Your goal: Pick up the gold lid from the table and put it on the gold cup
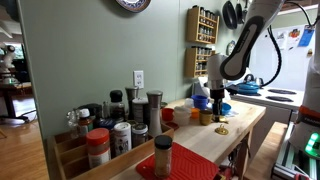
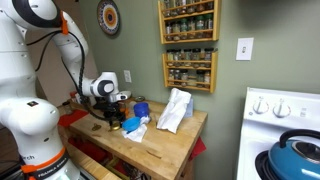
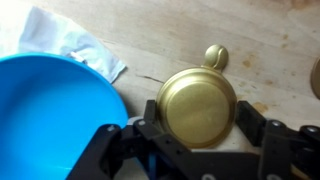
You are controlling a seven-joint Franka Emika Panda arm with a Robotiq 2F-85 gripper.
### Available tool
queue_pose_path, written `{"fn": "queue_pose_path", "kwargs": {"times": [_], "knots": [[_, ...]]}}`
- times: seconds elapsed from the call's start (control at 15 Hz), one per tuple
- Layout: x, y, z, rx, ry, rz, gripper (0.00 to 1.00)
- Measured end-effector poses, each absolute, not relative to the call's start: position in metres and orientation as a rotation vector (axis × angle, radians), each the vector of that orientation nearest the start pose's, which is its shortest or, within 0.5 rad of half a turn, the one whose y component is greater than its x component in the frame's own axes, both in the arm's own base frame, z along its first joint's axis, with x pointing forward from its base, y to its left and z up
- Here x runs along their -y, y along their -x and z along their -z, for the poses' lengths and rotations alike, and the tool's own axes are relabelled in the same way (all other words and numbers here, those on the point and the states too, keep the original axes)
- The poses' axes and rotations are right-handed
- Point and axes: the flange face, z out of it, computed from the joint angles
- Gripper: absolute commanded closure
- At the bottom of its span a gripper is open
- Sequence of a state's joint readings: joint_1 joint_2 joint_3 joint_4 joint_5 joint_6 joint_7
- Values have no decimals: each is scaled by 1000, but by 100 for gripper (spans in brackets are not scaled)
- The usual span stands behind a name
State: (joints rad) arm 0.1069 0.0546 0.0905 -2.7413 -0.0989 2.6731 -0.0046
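Note:
In the wrist view I look straight down on the gold cup (image 3: 195,100), a round shiny disc on the wooden table. My gripper (image 3: 198,110) straddles it, and a dark finger (image 3: 246,115) presses against each side of its rim. The cup's handle (image 3: 215,57), a much smaller round gold piece, sits at the far side of the cup, joined to it. In an exterior view the gripper (image 1: 215,103) hangs low over the table, with the lid (image 1: 221,130) on the boards in front of it. From the opposite side the cup shows under the gripper (image 2: 117,118).
A blue bowl (image 3: 50,110) sits close beside the cup, with a crumpled white cloth (image 3: 60,40) behind it. A gold piece (image 3: 316,76) shows at the wrist view's edge. Spice jars (image 1: 110,135) crowd one end of the table (image 1: 200,148). A stove with a blue kettle (image 2: 297,158) stands beside it.

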Motion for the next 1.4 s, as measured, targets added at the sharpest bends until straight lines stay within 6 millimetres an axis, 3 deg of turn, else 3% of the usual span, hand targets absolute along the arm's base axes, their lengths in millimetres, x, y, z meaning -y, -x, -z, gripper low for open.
{"fn": "queue_pose_path", "kwargs": {"times": [0.87,1.4], "knots": [[-78,-374,-234,472,3169,-190,36],[-112,-360,-268,586,3137,-203,44]]}}
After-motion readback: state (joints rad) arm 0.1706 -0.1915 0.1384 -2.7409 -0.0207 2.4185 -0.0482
